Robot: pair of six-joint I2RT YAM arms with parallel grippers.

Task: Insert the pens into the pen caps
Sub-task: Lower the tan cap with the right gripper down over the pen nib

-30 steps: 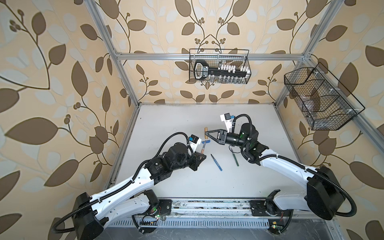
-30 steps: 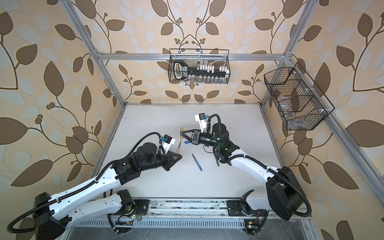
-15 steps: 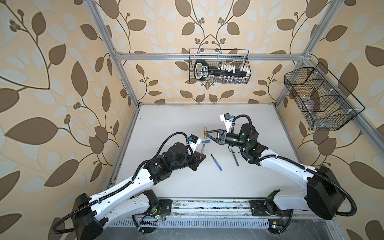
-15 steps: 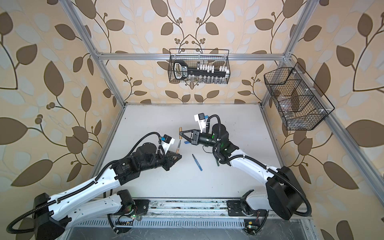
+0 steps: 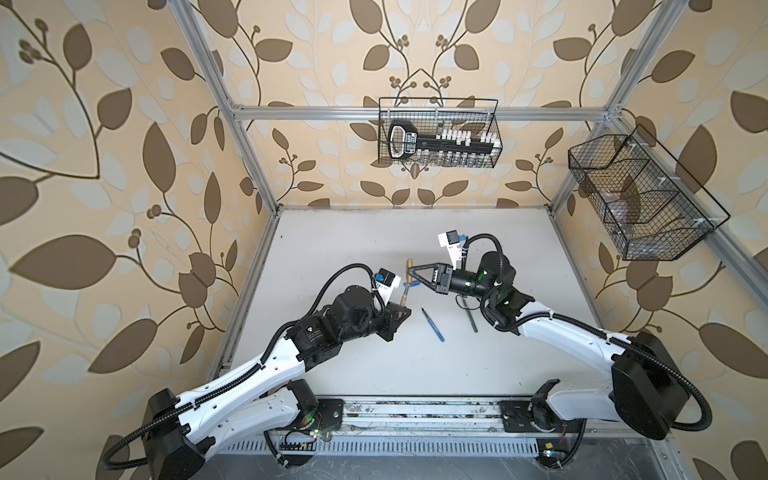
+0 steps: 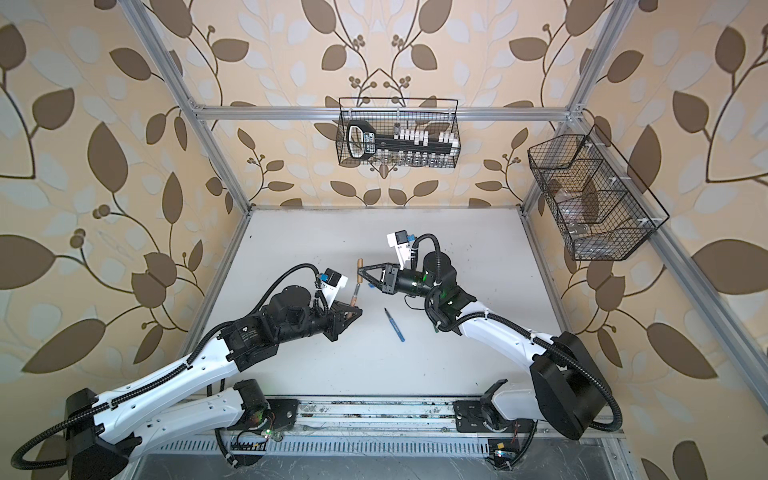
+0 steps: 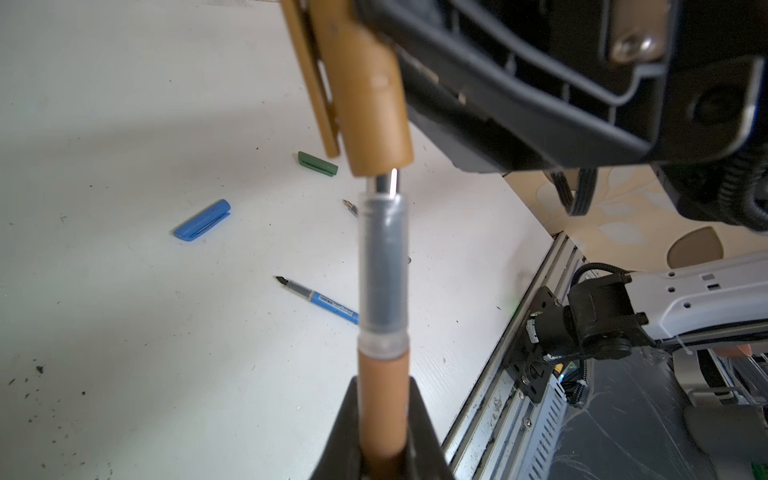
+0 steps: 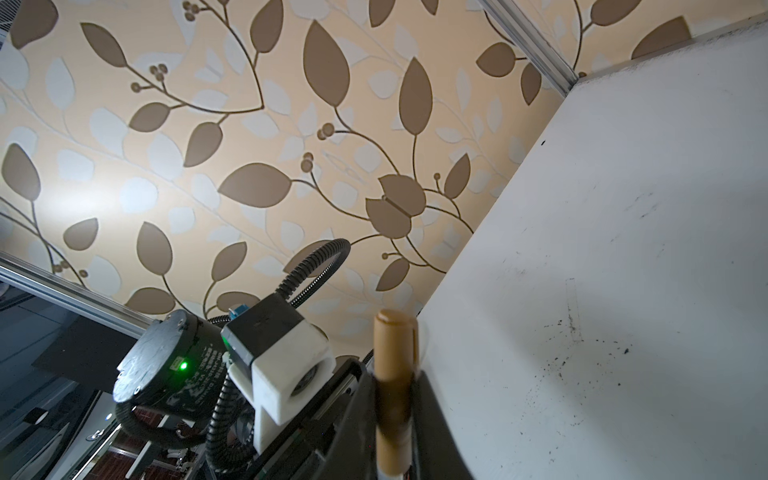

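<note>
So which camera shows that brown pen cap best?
The left wrist view: it shows the tan-brown cap close up, its open mouth right at the tip of the tan-brown pen. The right wrist view shows only its closed end, pinched in the right end effector. In both top views it is a tiny stub.

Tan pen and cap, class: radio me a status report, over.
Left gripper shut on tan pen, right gripper shut on tan cap. Pen tip inside cap mouth, not seated. Blue pen, green pen lie below, clear of path.
</note>
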